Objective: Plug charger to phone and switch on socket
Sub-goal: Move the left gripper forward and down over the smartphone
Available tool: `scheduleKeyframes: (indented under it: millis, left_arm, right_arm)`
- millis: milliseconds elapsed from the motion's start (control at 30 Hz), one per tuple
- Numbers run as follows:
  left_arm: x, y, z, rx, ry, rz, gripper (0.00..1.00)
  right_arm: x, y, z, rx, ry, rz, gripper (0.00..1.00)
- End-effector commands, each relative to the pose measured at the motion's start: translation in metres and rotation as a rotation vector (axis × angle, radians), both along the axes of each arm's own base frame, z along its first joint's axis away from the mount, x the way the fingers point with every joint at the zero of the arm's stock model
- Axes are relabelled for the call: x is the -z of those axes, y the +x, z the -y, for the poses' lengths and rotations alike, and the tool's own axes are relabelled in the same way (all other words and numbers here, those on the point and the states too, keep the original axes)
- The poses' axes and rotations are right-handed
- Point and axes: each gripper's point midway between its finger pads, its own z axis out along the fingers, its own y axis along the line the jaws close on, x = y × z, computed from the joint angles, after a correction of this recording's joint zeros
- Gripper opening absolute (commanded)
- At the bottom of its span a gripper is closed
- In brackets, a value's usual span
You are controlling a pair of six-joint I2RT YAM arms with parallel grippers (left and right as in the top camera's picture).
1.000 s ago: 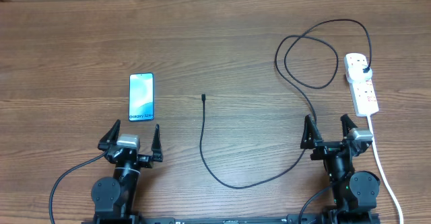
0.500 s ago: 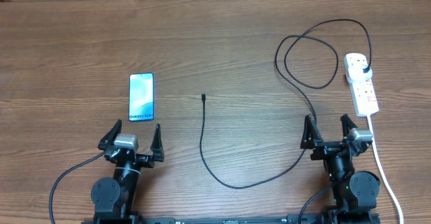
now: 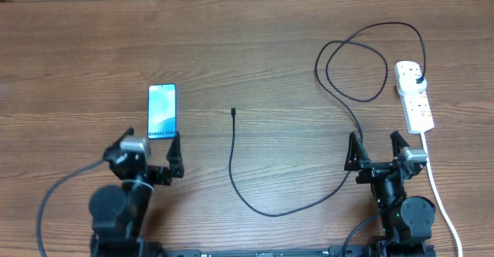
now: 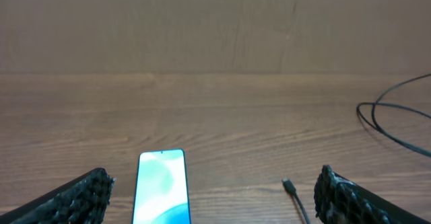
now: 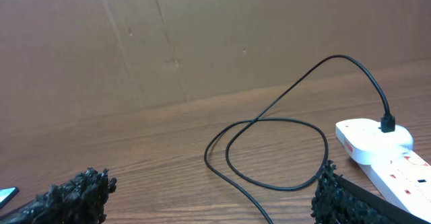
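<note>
From where I stand, little of the job is done. The charger has its plug seated in the far end of the socket, so that end looks finished. Its tip lies loose on the table, well apart from the phone. Fitting the tip into the phone is not yet done, and I cannot tell from here whether the red switch is on or off.

The left gripper has its fingers spread wide with nothing between them. The phone lies flat just ahead of it, screen lit. The tip lies ahead and off to its right. The right gripper is likewise spread and empty. The cable runs past its left finger, and the socket sits ahead to its right.

Only the overhead view shows the cable's whole run, from the tip, down in a curve, then up through a big loop to the plug, along with the "Galaxy" lettering. The left wrist view crops the phone's near end but shows the phone and tip framed between its fingers. The right wrist view shows the plug standing upright in the socket.
</note>
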Motion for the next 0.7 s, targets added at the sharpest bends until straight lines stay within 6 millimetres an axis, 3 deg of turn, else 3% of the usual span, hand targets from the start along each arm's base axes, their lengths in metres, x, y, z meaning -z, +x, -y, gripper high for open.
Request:
scheduleKeyframes:
  millis: [0, 367, 667]
  left_arm:
    - [-0.035, 0.010, 0.000, 0.007, 0.020, -0.004, 1.00]
    - [-0.091, 0.057, 0.004, 0.050, 0.046, -0.245, 0.99]
    - [-0.104, 0.094, 0.006, 0.087, 0.057, -0.556, 1.00]
  right_arm:
    - [0.002, 0.000, 0.000, 0.002, 0.004, 0.002, 1.00]
    - [0.002, 0.000, 0.000, 0.003, 0.003, 0.002, 1.00]
    - [0.002, 0.000, 0.000, 0.003, 0.003, 0.002, 1.00]
